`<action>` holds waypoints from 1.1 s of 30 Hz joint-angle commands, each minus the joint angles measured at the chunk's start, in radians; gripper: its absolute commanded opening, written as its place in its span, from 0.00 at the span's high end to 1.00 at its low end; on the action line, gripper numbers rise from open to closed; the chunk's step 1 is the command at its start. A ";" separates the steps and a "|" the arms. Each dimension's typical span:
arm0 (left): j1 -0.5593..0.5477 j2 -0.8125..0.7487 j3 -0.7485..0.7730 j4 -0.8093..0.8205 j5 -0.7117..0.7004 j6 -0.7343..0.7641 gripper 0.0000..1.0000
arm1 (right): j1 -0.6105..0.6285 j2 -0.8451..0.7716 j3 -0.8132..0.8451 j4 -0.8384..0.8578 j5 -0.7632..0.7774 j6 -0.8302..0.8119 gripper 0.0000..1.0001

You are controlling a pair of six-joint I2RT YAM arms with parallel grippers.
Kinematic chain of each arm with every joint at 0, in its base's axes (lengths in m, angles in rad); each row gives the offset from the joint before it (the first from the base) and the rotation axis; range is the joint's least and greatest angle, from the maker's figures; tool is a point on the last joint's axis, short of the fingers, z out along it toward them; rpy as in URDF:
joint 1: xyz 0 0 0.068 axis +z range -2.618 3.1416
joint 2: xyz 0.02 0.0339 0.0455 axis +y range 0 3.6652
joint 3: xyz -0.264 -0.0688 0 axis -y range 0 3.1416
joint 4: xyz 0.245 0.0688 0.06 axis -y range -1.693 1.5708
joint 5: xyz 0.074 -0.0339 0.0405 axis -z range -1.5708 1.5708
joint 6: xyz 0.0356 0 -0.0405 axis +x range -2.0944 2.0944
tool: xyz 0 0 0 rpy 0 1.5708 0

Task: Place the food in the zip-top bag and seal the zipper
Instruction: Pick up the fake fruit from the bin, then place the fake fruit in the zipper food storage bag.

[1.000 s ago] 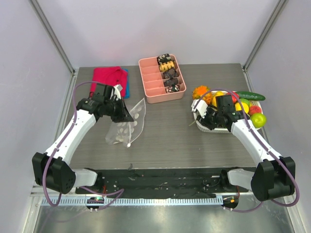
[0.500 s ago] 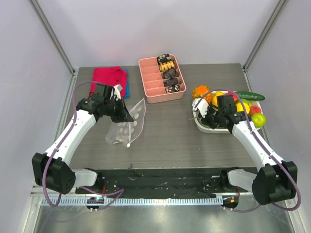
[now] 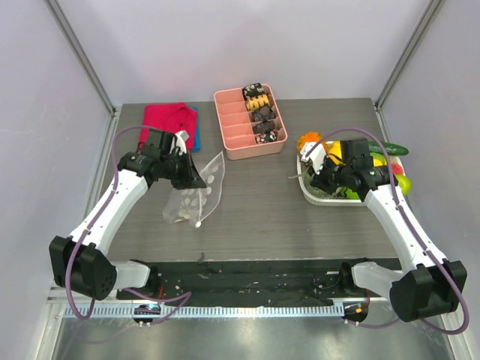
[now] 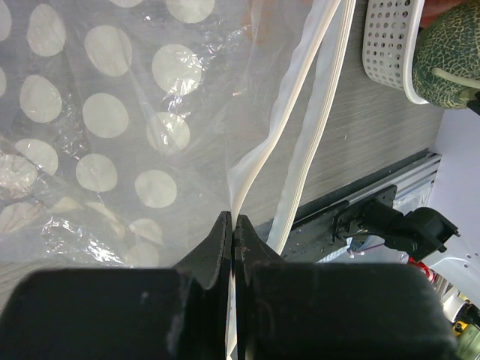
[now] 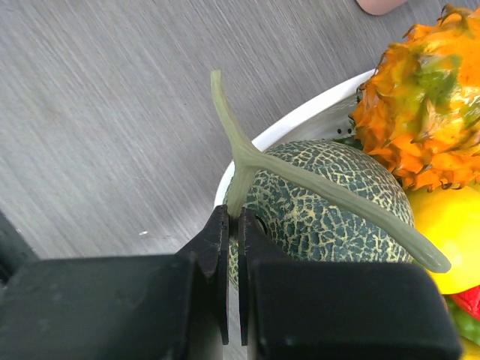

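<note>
Change over the last second: my right arm has drawn up and back over the basket (image 4: pixel 386 37), its elbow swung outward. My left arm and the bag (image 3: pixel 191 199) have not shifted.

Right tool (image 5: pixel 232 225): fingers together, clamped on the pale stem (image 5: pixel 227 112) of a netted green melon (image 5: pixel 322 202). The melon sits at the basket's white rim, touching an orange pineapple (image 5: pixel 420 97) and a yellow fruit (image 5: pixel 450 225) behind it. The other fruits lie in the same basket, at the right side of the surface (image 3: pixel 255 202).

Left tool (image 4: pixel 231 225): fingers together, clamped on one lip of the bag at the zipper (image 4: pixel 262 150). The second lip stands just apart from it, so the mouth is open. The dotted bag hangs slanted from this tool over the left half of the surface, well apart from the basket. Its white slider (image 3: pixel 199 223) is at the near end. I cannot tell whether the bag's lower edge touches the surface.
</note>
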 commanded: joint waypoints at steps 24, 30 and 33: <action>-0.064 0.039 -0.020 0.192 0.390 -0.244 1.00 | 0.005 -0.136 0.267 0.441 -0.449 0.795 0.99; -0.063 0.102 -0.063 0.318 0.491 -0.342 1.00 | 0.064 -0.092 0.202 0.891 -0.429 1.264 0.99; -0.063 0.130 -0.098 0.413 0.551 -0.403 1.00 | 0.157 -0.051 0.207 0.994 -0.345 1.339 0.99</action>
